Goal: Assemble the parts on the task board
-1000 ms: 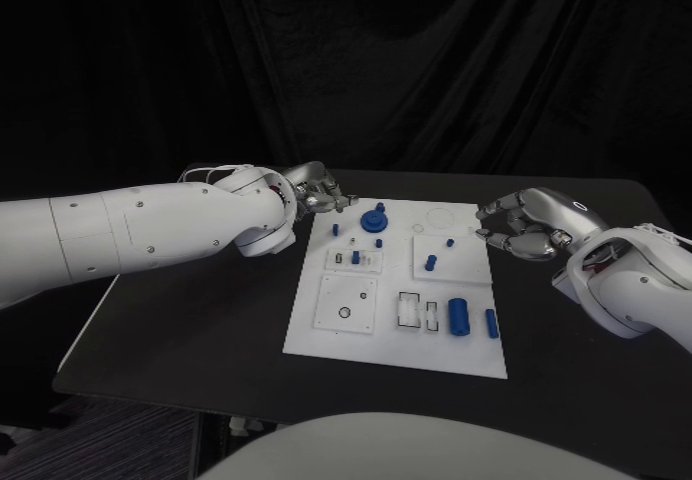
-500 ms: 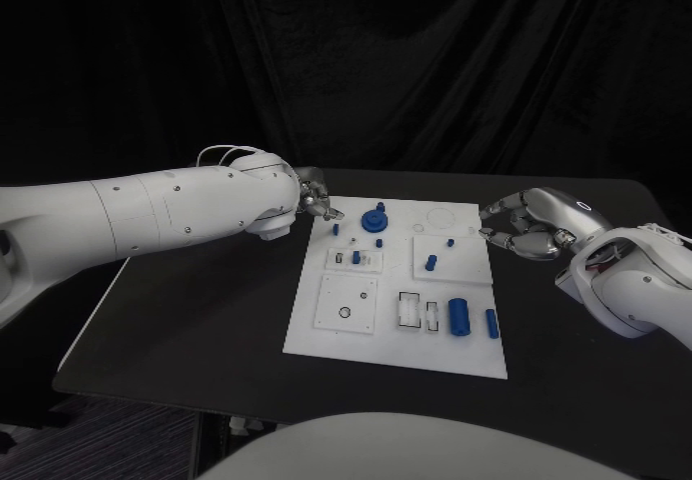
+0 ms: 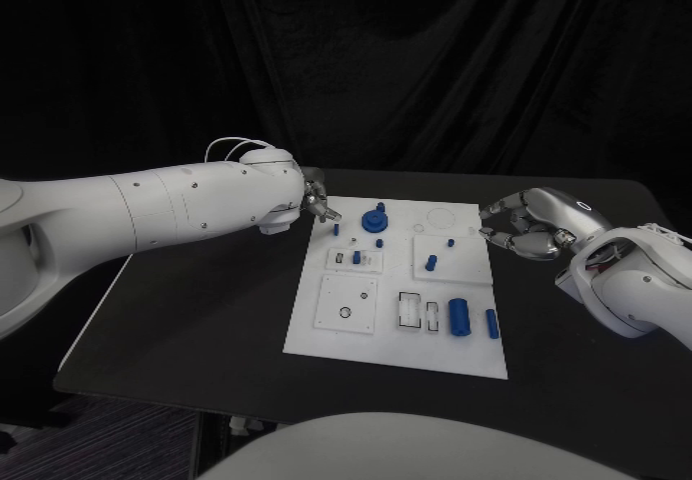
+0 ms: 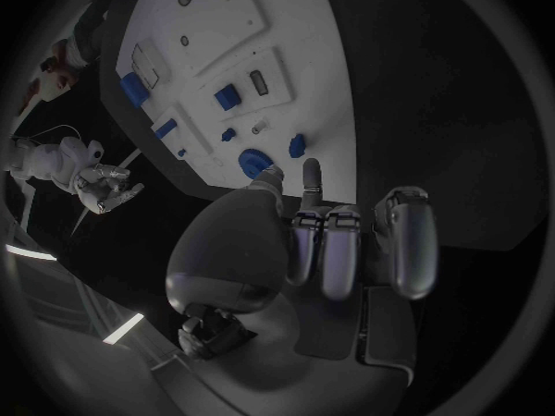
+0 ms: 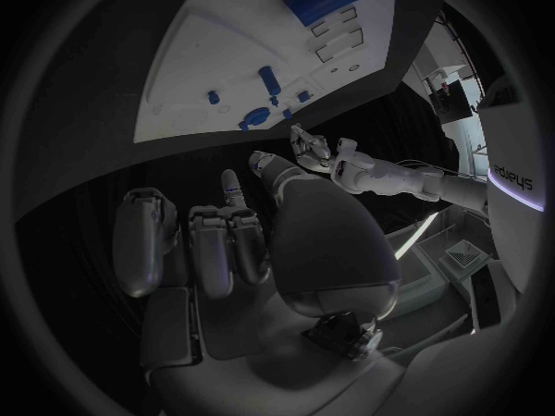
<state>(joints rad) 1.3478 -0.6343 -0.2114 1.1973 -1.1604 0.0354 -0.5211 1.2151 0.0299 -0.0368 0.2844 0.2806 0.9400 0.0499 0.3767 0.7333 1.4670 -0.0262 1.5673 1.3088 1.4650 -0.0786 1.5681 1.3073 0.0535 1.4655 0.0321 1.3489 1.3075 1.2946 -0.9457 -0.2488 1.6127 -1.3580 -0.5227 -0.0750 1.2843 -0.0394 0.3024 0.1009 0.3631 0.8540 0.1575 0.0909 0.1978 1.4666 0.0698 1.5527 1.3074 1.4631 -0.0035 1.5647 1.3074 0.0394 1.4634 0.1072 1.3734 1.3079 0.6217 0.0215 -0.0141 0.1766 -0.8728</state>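
Task board (image 3: 378,330) lies mid-table; your left hand (image 3: 316,203) hovers by its far-left corner, right hand (image 3: 522,226) off its right edge, both curled, holding nothing. Careless reaching could topple the blue gear (image 3: 375,217).

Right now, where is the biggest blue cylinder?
In the head view the big blue cylinder lies near the white board's front right corner, with a thinner blue rod on its right.
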